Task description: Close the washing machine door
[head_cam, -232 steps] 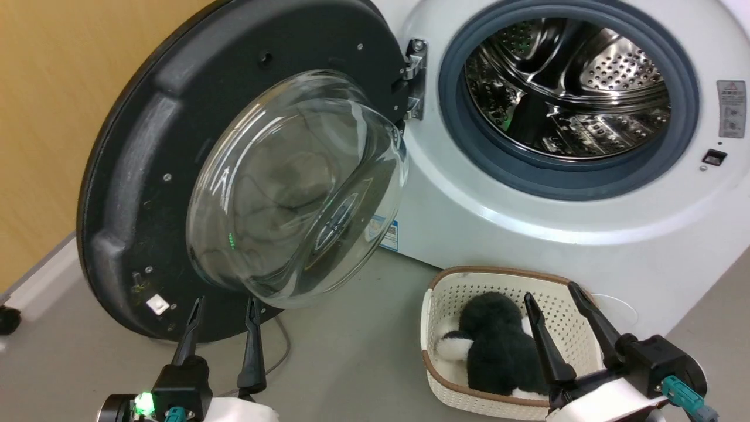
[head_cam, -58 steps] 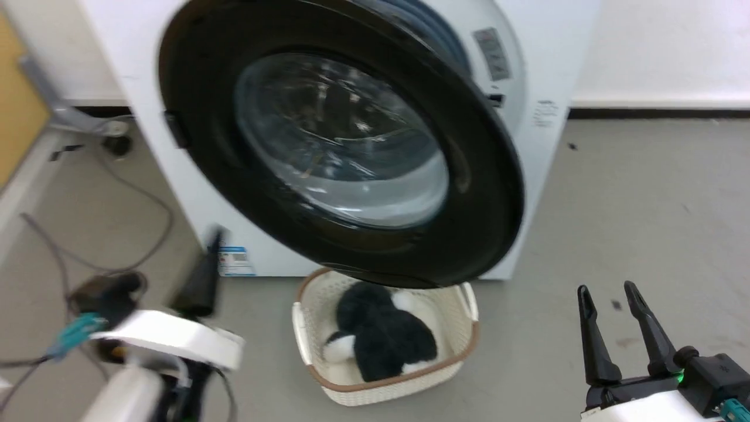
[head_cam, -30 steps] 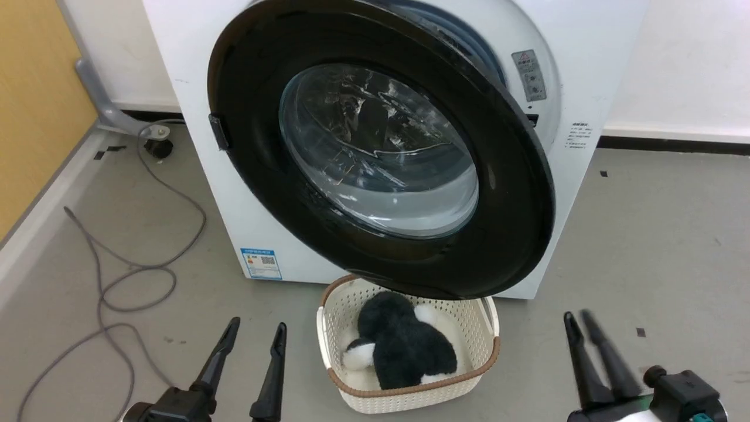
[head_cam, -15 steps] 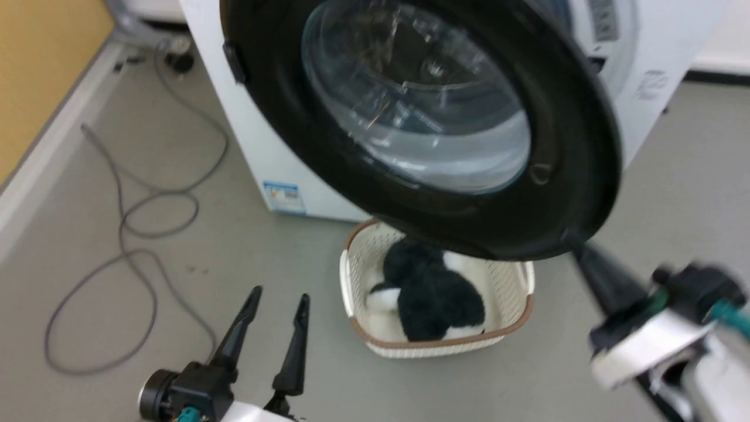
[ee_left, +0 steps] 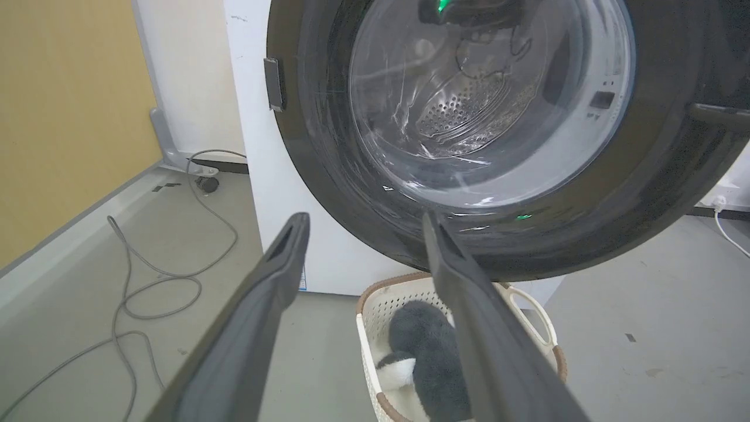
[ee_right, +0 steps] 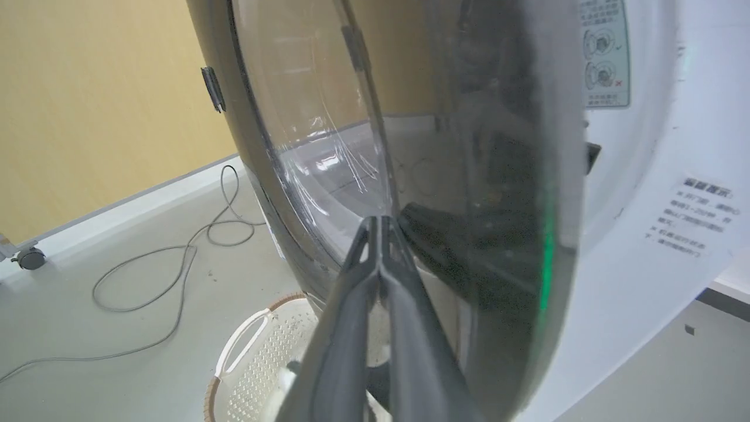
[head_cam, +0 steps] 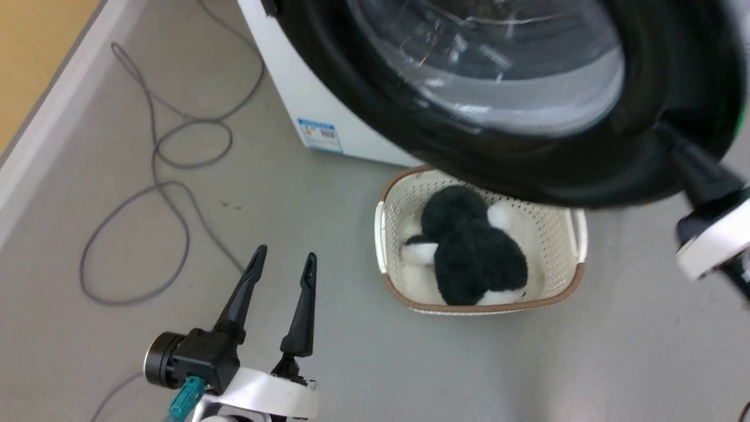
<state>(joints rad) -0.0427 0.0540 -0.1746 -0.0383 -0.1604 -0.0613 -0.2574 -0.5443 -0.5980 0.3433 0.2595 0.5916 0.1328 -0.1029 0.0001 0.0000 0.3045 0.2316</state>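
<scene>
— Shut yet?
— Nearly. Washing machine door point(head_cam: 498, 76) hanging ajar off the machine point(head_cam: 310, 88) front, not latched.
— Grippers?
— Right gripper point(ee_right: 379, 225) clenched empty, tips against door's outer rim; left gripper point(head_cam: 285, 253) spread, idle. Final push left.

1. One white washing machine point(head_cam: 293, 88).
2. One round black door point(head_cam: 668, 70), with one glass bowl point(head_cam: 486, 58) at its centre.
3. Two grippers, the left gripper point(head_cam: 285, 253) and the right gripper point(ee_right: 379, 223). Each has two dark fingers point(head_cam: 243, 293), making four in all.
4. One pale basket point(head_cam: 391, 234).
5. One black-and-white plush toy point(head_cam: 474, 258) in the basket.
6. One grey cable point(head_cam: 231, 138), lying in loops, as far as can be told.
7. One blue sticker point(head_cam: 320, 136) on the machine's front.
8. One small caster wheel point(ee_right: 28, 258).
</scene>
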